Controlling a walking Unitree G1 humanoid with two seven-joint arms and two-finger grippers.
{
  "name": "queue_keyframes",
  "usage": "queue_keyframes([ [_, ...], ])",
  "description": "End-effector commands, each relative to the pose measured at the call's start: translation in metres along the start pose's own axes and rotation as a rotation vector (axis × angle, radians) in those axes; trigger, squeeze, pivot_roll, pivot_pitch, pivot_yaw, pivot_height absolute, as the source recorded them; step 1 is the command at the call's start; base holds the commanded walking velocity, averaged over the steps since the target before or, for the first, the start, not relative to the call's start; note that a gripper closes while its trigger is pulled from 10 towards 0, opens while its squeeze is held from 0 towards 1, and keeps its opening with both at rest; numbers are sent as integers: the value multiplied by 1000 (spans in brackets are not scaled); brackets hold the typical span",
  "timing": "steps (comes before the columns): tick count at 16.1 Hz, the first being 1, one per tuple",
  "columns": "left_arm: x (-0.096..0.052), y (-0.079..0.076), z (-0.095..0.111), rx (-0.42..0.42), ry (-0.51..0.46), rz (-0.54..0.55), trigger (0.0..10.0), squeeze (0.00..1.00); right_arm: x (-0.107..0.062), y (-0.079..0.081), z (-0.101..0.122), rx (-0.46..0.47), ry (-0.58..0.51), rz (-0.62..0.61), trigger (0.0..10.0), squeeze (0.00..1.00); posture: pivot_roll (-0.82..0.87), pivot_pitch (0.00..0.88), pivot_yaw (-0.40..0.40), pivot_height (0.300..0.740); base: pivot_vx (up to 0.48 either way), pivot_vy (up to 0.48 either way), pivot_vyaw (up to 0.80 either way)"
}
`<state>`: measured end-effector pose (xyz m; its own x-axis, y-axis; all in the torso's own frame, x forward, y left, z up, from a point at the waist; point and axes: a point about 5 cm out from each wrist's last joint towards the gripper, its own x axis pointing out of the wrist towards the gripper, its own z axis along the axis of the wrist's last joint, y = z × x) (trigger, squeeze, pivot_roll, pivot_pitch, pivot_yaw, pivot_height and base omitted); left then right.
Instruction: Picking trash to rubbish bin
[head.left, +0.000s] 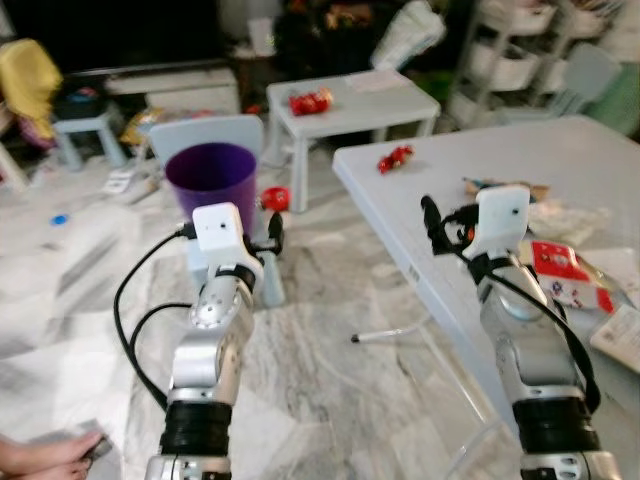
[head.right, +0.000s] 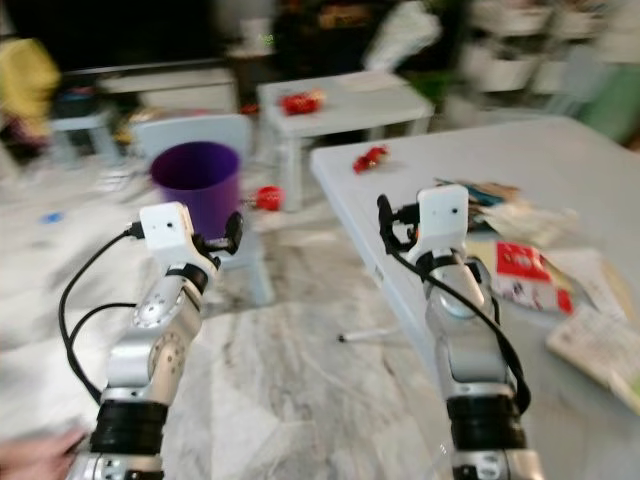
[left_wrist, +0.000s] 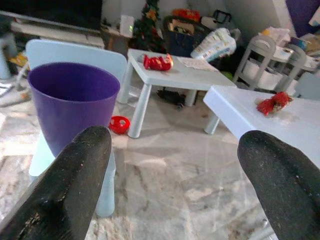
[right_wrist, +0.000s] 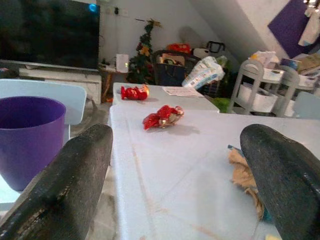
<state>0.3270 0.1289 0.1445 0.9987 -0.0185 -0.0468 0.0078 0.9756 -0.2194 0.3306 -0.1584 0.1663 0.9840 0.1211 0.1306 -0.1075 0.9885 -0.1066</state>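
Purple bin (head.left: 211, 180) on pale chair (left_wrist: 75, 52) — inside hidden — both grippers (left_wrist: 170, 165) (right_wrist: 175, 170) spread, empty.

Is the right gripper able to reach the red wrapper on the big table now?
Probably yes: the right gripper is open, and bare table lies between it and the red wrapper.

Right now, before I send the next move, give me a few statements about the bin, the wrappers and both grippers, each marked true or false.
1. The purple bin sits on a pale blue chair. True.
2. The right gripper holds a red wrapper. False: it is open and empty; the red wrapper lies ahead on the grey table.
3. The left gripper is open. True.
4. The small white table carries no wrapper. False: another red wrapper lies on it.
5. A red item lies on the floor near the bin. True.
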Motion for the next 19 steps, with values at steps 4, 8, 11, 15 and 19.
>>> queue_keyframes([
  [4, 2, -2, 1, 9, 1, -2, 10000, 0, 0, -5, 4, -2, -8, -19, 10000, 0, -13, 0, -12, 740, 0, 0, -800],
  [8, 3, -4, 2, 4, 0, -6, 10000, 0, 0, -5, 4, -3, -11, -23, 10000, 0, -16, 0, -10, 740, 0, 0, -800],
  [11, 3, -4, 2, 3, 1, -8, 10000, 0, 0, -6, 4, -3, -11, -23, 10000, 0, -17, 0, -9, 740, 0, 0, -788],
  [15, 3, -4, 2, -7, 12, -11, 10000, 0, 0, -6, 4, -2, -11, -25, 10000, 0, -17, 0, -9, 740, 0, 77, -748],
  [19, 4, -4, 1, -3, 14, -9, 10000, 0, 0, -6, 5, -1, -14, -26, 10000, 0, -17, 0, -9, 740, 0, 480, -328],
])
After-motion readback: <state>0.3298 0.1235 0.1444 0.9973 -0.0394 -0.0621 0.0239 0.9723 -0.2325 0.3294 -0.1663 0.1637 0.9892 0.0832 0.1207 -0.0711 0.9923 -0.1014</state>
